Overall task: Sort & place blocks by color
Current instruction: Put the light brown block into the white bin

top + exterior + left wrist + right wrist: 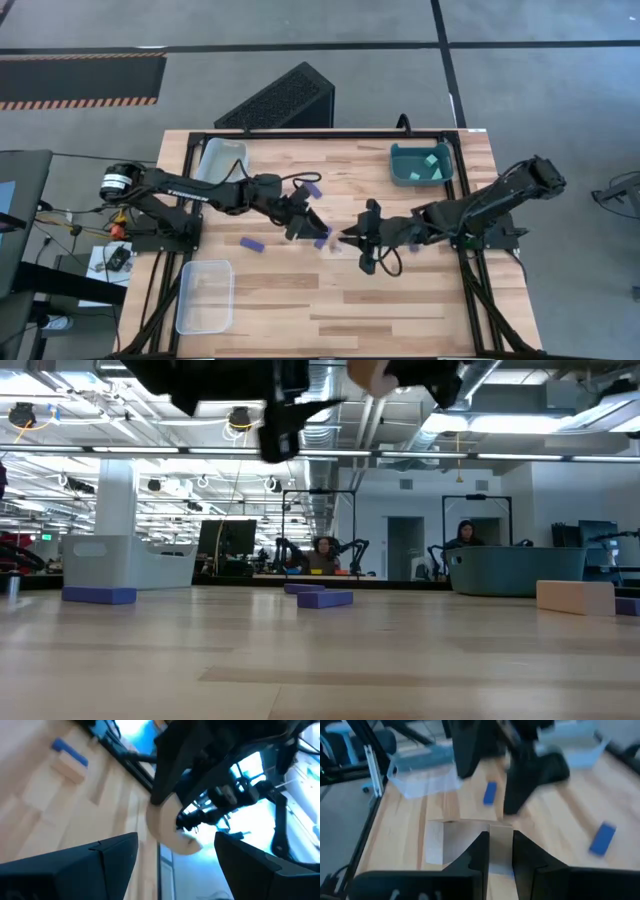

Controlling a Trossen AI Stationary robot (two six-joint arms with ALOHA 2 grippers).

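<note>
My right gripper (346, 238) is at the table's middle, shut on a pale tan piece (170, 827) that is raised above the table. My left gripper (300, 218) is open just left of it, its fingers facing the piece; in the left wrist view the tan piece shows between my open fingers (115, 855) but apart from them. Dark blue bars lie flat on the table (311, 189), (251, 244), (322, 240). Light cyan cubes (432, 160) sit in the teal bin (400, 165). Another tan block (575, 597) rests on the table. My right gripper pinches the tan piece (501, 842) between its two fingers, coming roughly level from the table's right side. The piece is lifted clear of the table, high up in the low view (372, 374). Its rounded end (172, 840) sticks out past the fingertips toward my left gripper.
A pale grey bin (222, 160) stands at the far left of the table and a clear bin (205, 295) at the near left. The table's near half holds bare wood. People sit in the room beyond the table (325, 555).
</note>
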